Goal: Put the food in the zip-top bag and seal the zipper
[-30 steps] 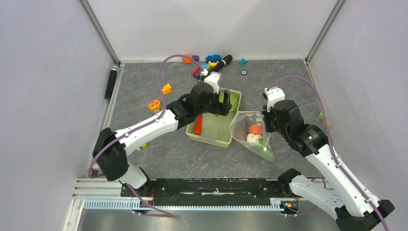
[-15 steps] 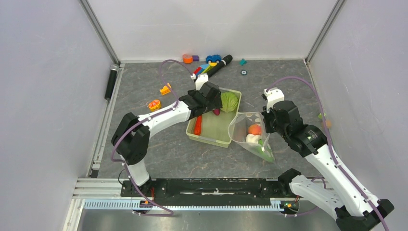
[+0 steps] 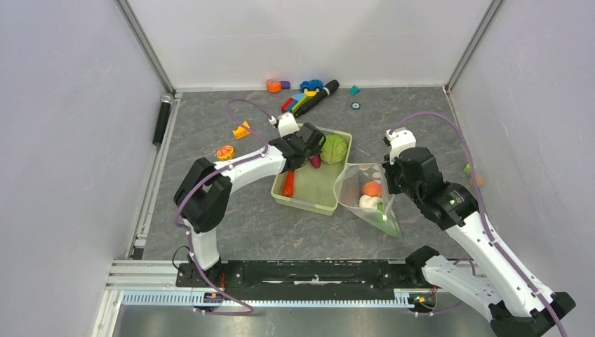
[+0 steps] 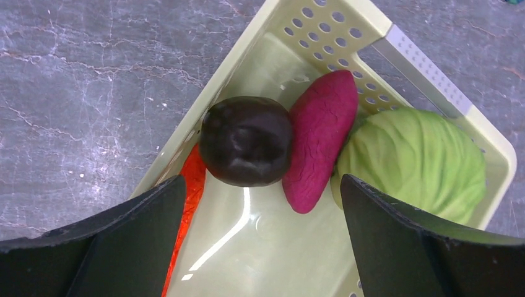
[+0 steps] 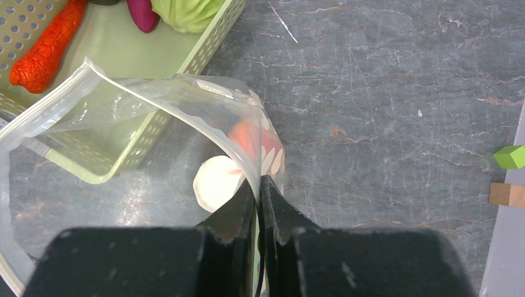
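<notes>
In the pale green basket (image 3: 330, 202) lie the food pieces: a green cabbage (image 3: 335, 149) (image 4: 412, 161), a purple eggplant (image 4: 319, 139), a dark maroon ball (image 4: 246, 141) and a red-orange carrot (image 3: 288, 182) (image 4: 189, 204). My left gripper (image 3: 311, 151) (image 4: 260, 238) hangs open just above them, nothing between its fingers. The clear zip-top bag (image 3: 361, 193) (image 5: 142, 117) stands open-mouthed beside the basket, holding a peach (image 3: 372, 188), a white piece (image 5: 216, 182) and something green (image 3: 384, 217). My right gripper (image 3: 393, 179) (image 5: 259, 185) is shut on the bag's edge. The zipper (image 5: 37, 114) rims the mouth.
Colourful block toys (image 3: 303, 98), a toy car (image 3: 311, 85) and a black marker (image 3: 324, 93) lie at the back. An orange slice (image 3: 225, 152) and a yellow block (image 3: 241, 131) sit left of the basket. Small blocks (image 5: 511, 158) lie at the right wall.
My left arm has drawn back leftward over the basket, uncovering the cabbage. The right gripper and bag have stayed put.
</notes>
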You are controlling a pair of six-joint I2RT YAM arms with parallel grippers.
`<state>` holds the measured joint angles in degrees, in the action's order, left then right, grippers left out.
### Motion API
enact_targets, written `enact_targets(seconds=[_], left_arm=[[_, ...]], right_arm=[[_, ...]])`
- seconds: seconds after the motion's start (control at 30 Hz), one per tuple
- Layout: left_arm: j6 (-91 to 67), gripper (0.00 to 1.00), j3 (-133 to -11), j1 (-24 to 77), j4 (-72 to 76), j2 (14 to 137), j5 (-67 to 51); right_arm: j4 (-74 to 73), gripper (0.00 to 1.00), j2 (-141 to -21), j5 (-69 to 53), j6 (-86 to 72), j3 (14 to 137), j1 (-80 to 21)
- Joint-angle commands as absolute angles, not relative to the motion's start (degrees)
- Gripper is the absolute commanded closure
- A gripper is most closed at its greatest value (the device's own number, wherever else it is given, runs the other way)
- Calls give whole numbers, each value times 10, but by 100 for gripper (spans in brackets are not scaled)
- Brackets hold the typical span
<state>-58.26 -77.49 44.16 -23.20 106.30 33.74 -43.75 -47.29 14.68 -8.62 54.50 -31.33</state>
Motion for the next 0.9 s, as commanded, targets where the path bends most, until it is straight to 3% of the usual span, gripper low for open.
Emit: enact_targets(seconds=[0.0,0.67,0.87], left_arm=[[-655,1,-810,440,-235,1089,388],[-683,9,-846,419,-229,1158,389],[-684,18,-845,417,-228,1164,386]], right_arm=[[-423,89,-467,159,-77,543,-311],[-423,89,-468,170,-76,543,-311],[-423,89,-470,173,-76,543,-312]])
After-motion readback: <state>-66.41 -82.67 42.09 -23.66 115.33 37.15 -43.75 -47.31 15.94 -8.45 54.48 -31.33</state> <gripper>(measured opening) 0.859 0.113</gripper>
